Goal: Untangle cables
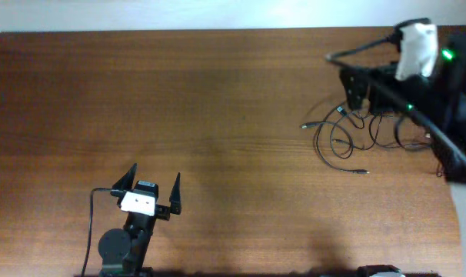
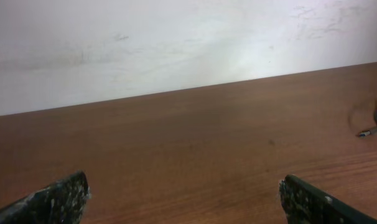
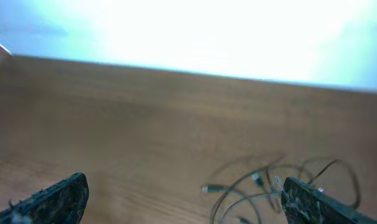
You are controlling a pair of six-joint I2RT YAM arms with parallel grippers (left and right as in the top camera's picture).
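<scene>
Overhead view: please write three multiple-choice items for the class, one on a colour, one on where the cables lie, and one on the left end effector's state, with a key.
1. The wooden table is: A white; B brown; C green.
2. The thin black cables lie: A at the left edge; B in the centre; C towards the right edge.
3. The left black two-finger end effector is: A open and empty; B shut on a cable; C shut and empty.
Key: B, the bare wood is reddish brown; C, the loops show only at the right; A, its fingers stand apart with nothing between them.
</scene>
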